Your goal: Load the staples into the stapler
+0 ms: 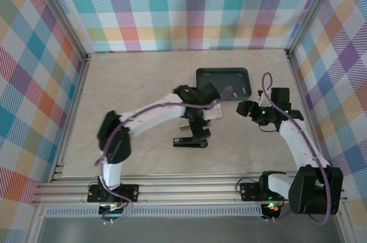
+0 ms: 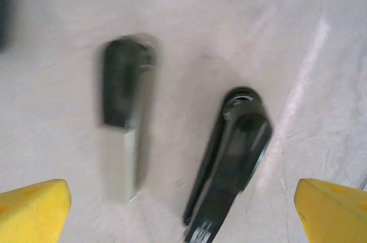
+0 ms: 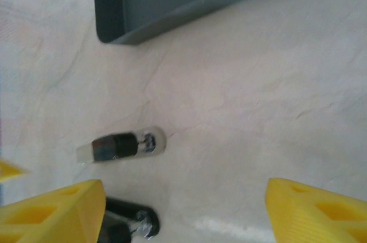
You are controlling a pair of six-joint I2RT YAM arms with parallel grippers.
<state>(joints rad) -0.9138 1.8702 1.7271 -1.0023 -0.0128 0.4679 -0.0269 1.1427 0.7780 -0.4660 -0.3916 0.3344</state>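
Orientation: black plastic stapler (image 1: 191,142) laid flat, long axis left-right, parallel to near edge of beige table (image 1: 132,94) | left gripper (image 2: 183,211): jaws spread wide | right gripper (image 3: 186,208): jaws spread apart

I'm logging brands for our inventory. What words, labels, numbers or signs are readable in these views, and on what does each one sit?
Nothing is clear enough to quote.
black stapler: pale markings at its near end, too blurred to read.
grey-and-black piece: no lettering visible; the image is blurred.
dark grey tray: no label visible.
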